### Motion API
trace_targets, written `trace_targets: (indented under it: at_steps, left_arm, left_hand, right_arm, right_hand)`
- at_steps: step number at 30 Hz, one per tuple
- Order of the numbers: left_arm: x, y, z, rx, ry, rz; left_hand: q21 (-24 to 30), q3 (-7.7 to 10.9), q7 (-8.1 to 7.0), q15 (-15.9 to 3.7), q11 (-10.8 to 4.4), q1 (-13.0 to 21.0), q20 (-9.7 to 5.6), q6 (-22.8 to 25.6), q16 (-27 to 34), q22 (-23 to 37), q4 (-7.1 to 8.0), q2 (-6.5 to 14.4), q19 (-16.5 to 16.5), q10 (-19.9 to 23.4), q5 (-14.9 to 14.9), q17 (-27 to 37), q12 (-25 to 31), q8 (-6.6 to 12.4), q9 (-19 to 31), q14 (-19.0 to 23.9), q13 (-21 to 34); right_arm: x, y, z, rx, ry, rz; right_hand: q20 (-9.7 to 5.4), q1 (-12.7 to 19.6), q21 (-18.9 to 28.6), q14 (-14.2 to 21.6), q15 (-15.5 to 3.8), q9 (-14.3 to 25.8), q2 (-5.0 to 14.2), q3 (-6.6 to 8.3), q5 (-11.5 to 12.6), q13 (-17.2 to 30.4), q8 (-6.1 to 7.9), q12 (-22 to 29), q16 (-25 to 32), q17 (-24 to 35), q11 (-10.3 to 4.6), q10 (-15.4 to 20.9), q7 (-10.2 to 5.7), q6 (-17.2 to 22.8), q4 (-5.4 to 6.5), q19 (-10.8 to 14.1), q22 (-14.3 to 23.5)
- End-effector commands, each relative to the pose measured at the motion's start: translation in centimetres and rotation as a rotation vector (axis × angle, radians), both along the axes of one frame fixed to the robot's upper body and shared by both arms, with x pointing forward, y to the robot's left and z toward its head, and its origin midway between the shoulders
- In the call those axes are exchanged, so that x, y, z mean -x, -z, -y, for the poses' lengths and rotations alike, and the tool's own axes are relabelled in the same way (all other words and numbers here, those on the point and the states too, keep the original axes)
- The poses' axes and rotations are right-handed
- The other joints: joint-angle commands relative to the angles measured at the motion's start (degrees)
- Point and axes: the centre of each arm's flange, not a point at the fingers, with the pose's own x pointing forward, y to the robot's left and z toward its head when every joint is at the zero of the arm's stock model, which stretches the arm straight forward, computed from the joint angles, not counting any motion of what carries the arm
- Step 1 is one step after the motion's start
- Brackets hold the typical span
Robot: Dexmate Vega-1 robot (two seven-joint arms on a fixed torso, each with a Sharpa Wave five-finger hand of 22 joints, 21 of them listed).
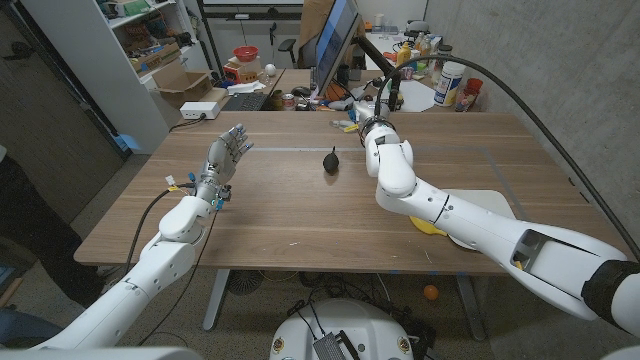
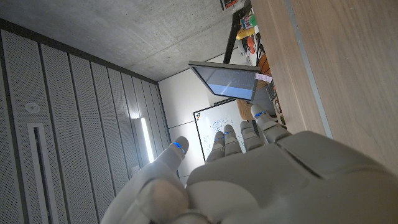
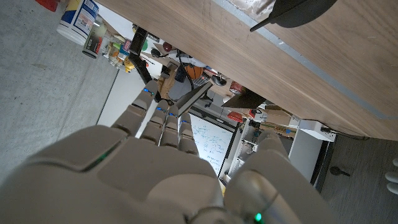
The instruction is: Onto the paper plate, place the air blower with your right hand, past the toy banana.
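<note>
A: Where was the blower?

B: The black blower (image 1: 330, 160) sat on the desk (image 1: 300, 215) near its middle, just beside the right arm's wrist, untouched. In the right wrist view its dark bulb (image 3: 303, 10) showed at the frame's edge, partly cut off.

A: And the hands?

B: The left hand (image 1: 226, 157) was raised at the desk's left, fingers spread, holding nothing. The right hand (image 3: 168, 177) held nothing either; its fingers (image 3: 163, 124) reached out straight, apart from the blower.

A: How would the blower handle?

B: Probably light, with a soft rubber bulb that gives when squeezed and a stiff thin nozzle. The round bulb looked like the best place to grip; it could roll if nudged.

A: Anything hidden?

B: The right arm covered most of the plate (image 1: 490, 200) and the banana (image 1: 430, 227), of which a yellow sliver showed. In the head view the right hand itself was hard to make out.
</note>
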Motion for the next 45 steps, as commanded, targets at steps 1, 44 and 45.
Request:
trace_targets:
  at_steps: [1, 44, 45]
  left_arm:
    - [-0.2, 0.3, -0.2, 0.003, 0.001, -0.005]
    - [-1.5, 0.5, -1.1, 0.013, 0.004, -0.019]
    - [-1.5, 0.5, -1.1, 0.013, 0.004, -0.019]
  left_hand:
    - [0.0, 0.39, 0.45, 0.42, 0.40, -0.4, 0.20, 0.1, 0.3, 0.1, -0.01, 5.8, 0.1, -0.3, 0.2, 0.3, 0.1, 0.11, 0.1, 0.1, 0.2]
    - [-0.2, 0.65, 0.52, 0.49, 0.40, -0.4, 0.17, 0.1, 0.3, 0.1, -0.06, 5.8, 0.2, -0.4, 0.1, 0.3, 0.1, 0.11, 0.1, 0.1, 0.2]
    - [-0.2, 0.65, 0.52, 0.49, 0.32, -0.4, 0.16, 0.1, 0.3, 0.1, -0.06, 5.8, 0.2, -0.4, 0.1, 0.3, 0.1, 0.10, 0.1, 0.1, 0.2]
  right_arm:
    - [-0.4, 1.1, -1.4, 0.046, 0.073, 0.007]
    - [-4.8, 4.0, -6.7, 0.145, 0.285, -0.178]
    - [-4.9, 4.0, -6.8, 0.146, 0.287, -0.183]
  right_hand:
    - [0.06, -0.2, 0.6, 1.7, 0.04, 0.3, -1.05, -0.80, 0.9, 0.4, 0.74, 0.7, 0.7, 0.2, 0.17, 1.4, -0.16, 1.7, 0.08, 1.3, 0.1]
    - [2.07, -1.1, 2.1, 8.3, -0.84, 0.4, -0.84, -3.28, 3.5, 1.4, 1.59, 2.0, 2.6, 0.7, 0.74, 5.9, 0.21, 5.7, 0.69, 8.2, 0.3]
    - [2.21, -1.1, 2.1, 8.4, -0.85, 0.4, -0.86, -3.33, 3.5, 1.4, 1.56, 1.9, 2.6, 0.8, 0.76, 5.9, 0.27, 5.6, 0.69, 8.5, 0.3]
